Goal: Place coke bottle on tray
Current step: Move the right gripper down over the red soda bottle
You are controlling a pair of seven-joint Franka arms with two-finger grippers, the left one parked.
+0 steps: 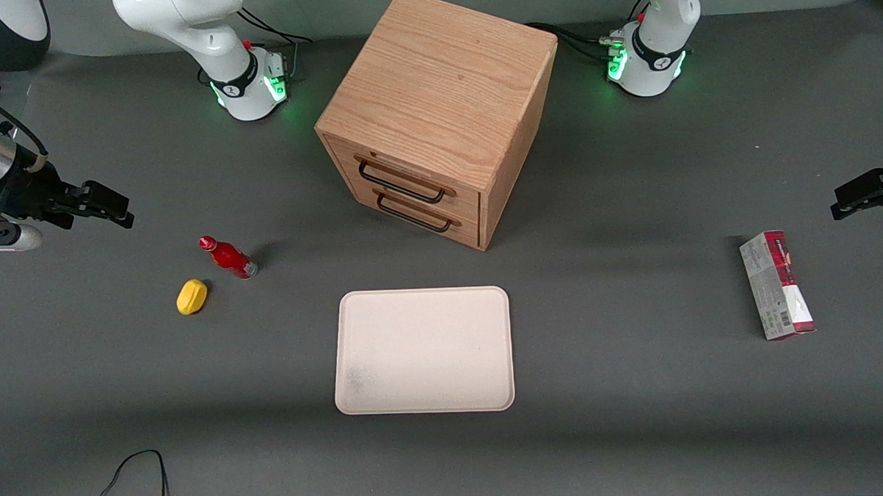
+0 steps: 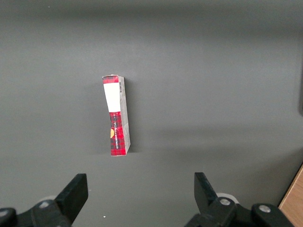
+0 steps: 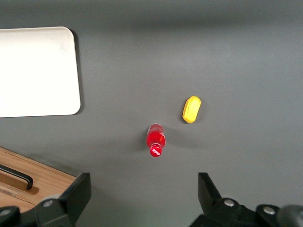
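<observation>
The coke bottle, small and red with a red cap, stands upright on the dark table, away from the tray toward the working arm's end. In the right wrist view the coke bottle is seen from above, cap showing. The cream-white tray lies flat nearer the front camera than the cabinet, with nothing on it; two rounded corners of the tray show in the wrist view. My gripper hangs in the air farther toward the working arm's end than the bottle. There the gripper is open and holds nothing.
A small yellow oval object lies close beside the bottle, slightly nearer the front camera. A wooden two-drawer cabinet stands at the table's middle. A red-and-grey carton lies toward the parked arm's end. A black cable loops at the front edge.
</observation>
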